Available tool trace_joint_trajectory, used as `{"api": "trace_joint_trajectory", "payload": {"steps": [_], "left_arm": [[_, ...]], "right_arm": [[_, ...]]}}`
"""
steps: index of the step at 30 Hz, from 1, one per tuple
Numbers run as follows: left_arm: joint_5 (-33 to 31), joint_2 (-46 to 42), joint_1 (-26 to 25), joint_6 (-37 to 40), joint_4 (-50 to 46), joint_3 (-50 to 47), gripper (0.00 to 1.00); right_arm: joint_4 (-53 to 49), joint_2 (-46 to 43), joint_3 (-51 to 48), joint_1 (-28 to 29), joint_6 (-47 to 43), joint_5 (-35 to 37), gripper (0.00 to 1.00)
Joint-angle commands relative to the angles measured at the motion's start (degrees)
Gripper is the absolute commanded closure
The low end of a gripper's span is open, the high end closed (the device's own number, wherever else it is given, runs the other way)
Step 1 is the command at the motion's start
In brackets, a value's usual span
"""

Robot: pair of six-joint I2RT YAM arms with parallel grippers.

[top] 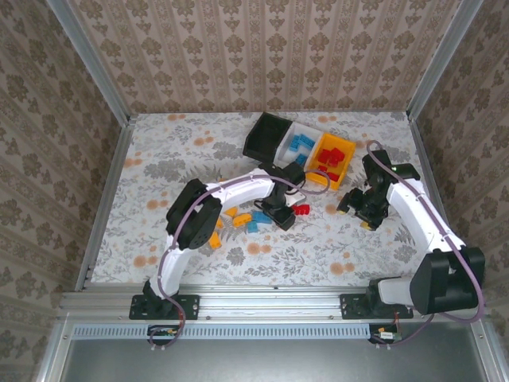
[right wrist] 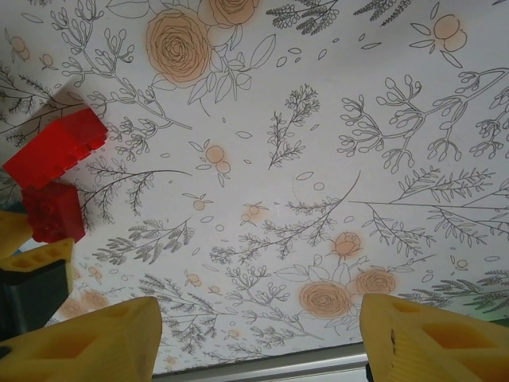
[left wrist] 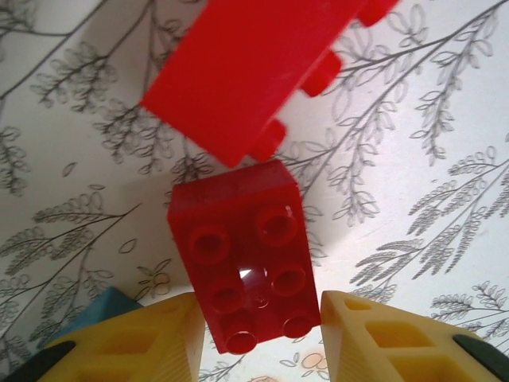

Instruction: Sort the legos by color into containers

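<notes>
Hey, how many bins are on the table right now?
3, side by side at the far side: the black bin on the left, the white bin in the middle, the orange bin on the right. No sign of a hidden one.

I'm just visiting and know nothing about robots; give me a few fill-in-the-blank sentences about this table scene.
The left arm's yellow fingers flank a small ___ plastic brick.
The white plastic bin holds ___ bricks.
The orange-yellow plastic bin holds ___ bricks.
Missing words: red; blue; red.
</notes>
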Motion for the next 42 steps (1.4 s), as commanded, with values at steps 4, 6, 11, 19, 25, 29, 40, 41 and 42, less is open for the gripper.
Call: {"api": "trace_joint_trajectory", "payload": {"steps": [4,6,11,19,25,29,40,41,42], "left_arm": [[2.9,-4.0,5.6,-2.0,-2.1,1.6,0.57],[4.7,-5.1,7.2,-3.0,-2.1,2.9,0.57],[11.7,-6.3,11.5,-7.9,-1.1,8.1,0.58],[18.7,-3.6,14.2,-14.4,1.2,15.7,0.57],[15.4,-4.7,13.5,-13.7,0.0,12.3,0.46],[13.9,-9.4,14.5,-14.9,2.0,6.3,0.45],[10.9,-26.7,19.7,-17.3,6.5,-15.6,0.43],[10.6,-28.3,20.1,-17.6,6.9,-17.5,0.43],[10.5,-29.5,20.5,-17.7,7.1,-19.0,0.43]], "right_arm": [[1.8,2.5,2.0,-0.2,1.1,-1.6,0.32],[2.2,3.2,2.2,-0.3,1.0,-1.9,0.32],[3.5,3.8,2.1,-0.3,1.0,-2.9,0.32],[5.1,2.9,-0.1,-0.1,1.1,-4.0,0.32],[8.2,7.0,-1.7,4.4,0.7,-7.3,0.18],[9.1,13.0,2.2,10.5,0.9,-5.2,0.16],[6.0,31.9,17.7,18.4,-3.0,-0.7,0.16],[5.8,33.1,18.8,18.8,-3.1,-1.1,0.16],[5.6,34.1,19.7,19.1,-3.2,-1.3,0.16]]}}
